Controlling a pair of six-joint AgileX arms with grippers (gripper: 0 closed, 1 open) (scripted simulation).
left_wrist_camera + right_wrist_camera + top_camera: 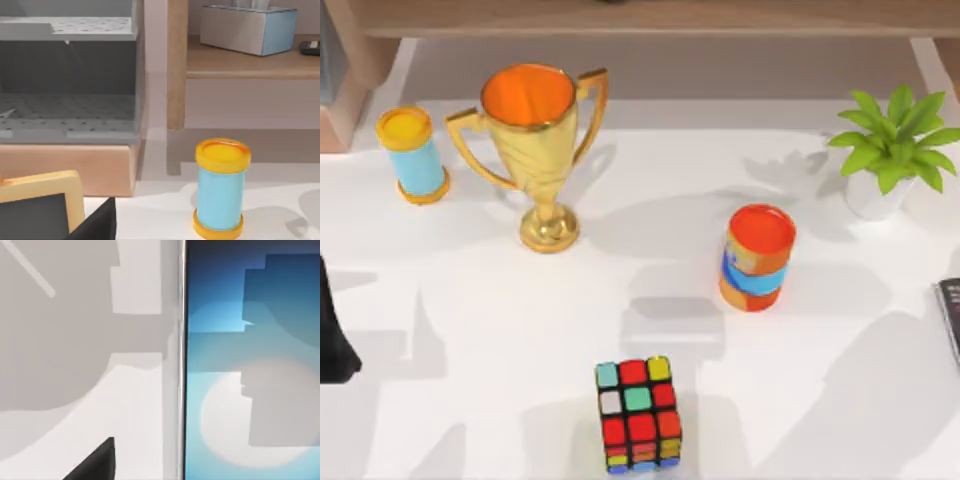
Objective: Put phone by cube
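The cube [639, 414], black-framed with red, teal, yellow and white squares, stands at the front middle of the table. The phone [250, 365] lies flat on the white table, and its grey-to-blue screen is seen close up in the right wrist view. My right gripper [95, 462] hangs low over the table just beside the phone's long silver edge, and a dark part of it shows. A dark flat strip at the top view's right border [950, 320] looks like the phone's end. My left gripper [335, 345] stays parked at the left edge.
A gold trophy [535, 150] and a blue-and-yellow can [412, 155] stand at the back left. An orange can [756, 258] is right of centre and a potted plant [890, 150] at the back right. A wooden shelf [250, 65] holds a tissue box [247, 27].
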